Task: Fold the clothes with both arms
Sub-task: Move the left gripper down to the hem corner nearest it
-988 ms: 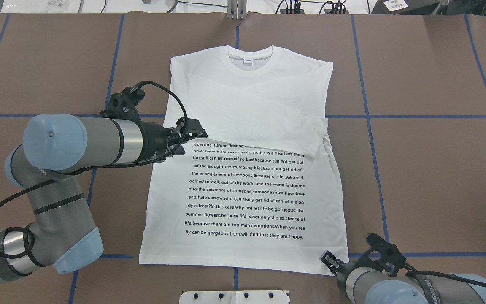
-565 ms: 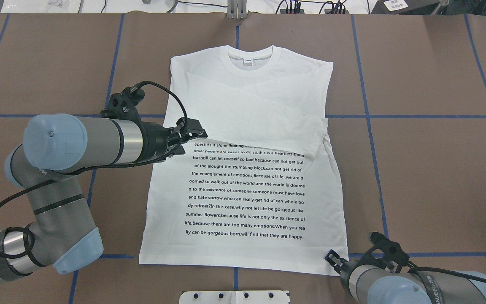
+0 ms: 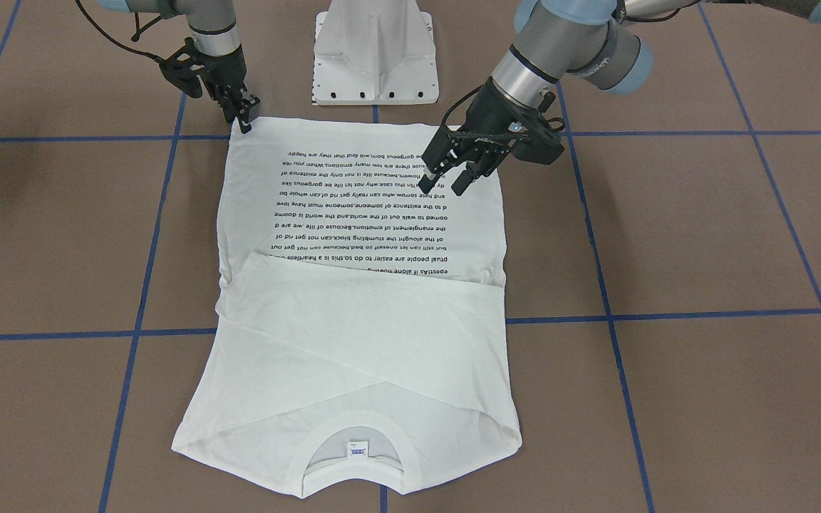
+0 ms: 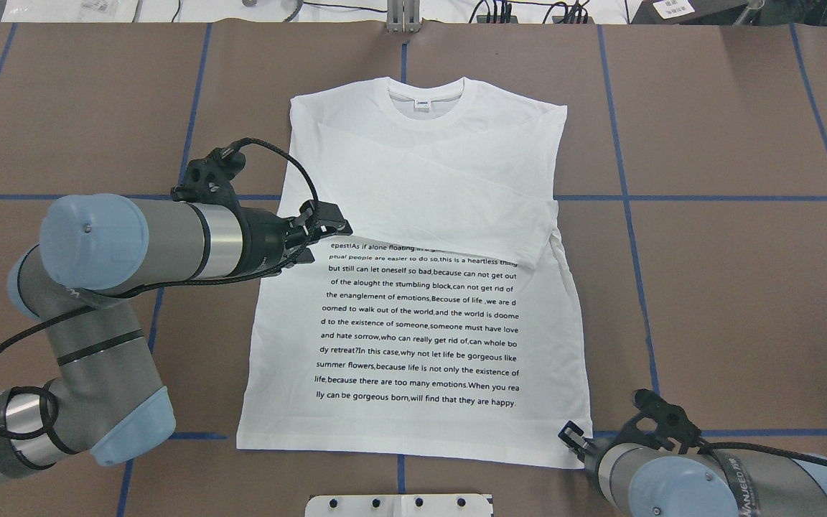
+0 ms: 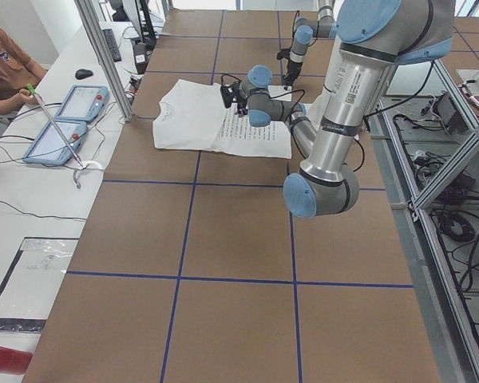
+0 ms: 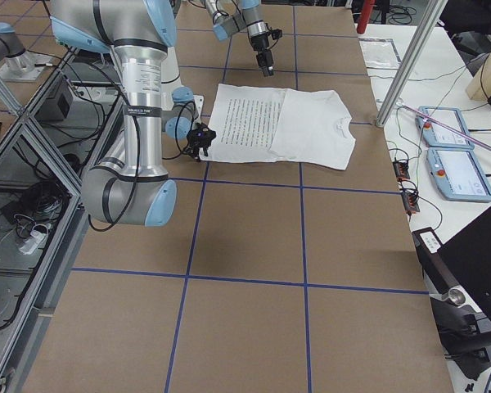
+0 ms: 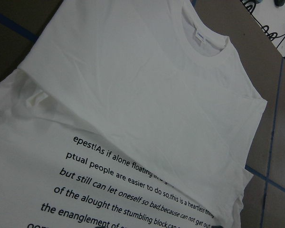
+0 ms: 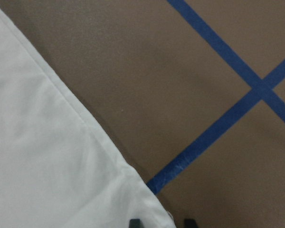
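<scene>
A white long-sleeved T-shirt (image 4: 421,215) lies flat on the brown table (image 4: 744,287), which is marked off in squares by blue tape lines (image 4: 708,197). The shirt's ribbed collar (image 4: 426,97) and small neck label (image 4: 422,105) are at the far end from the robot, and its hem is at the near end, just ahead of the white pedestal base (image 3: 375,50). Both sleeves are folded in across the chest and overlap in a slanted band. Below that band, rows of black text (image 4: 421,323) face upward. The left gripper (image 3: 443,187) hangs above the shirt's left edge, about where the folded sleeve meets the top line of text. Its two fingers are spread apart and hold nothing, and its wrist camera looks across the chest toward the collar. The right gripper (image 4: 570,434) is low at the shirt's near right hem corner, pointing down at the table. In the right wrist view its two fingertips (image 8: 134,221) are parted, with the tip of the hem corner lying just at the gap between them. The cloth there is flat on the table and has not been pinched or lifted.
</scene>
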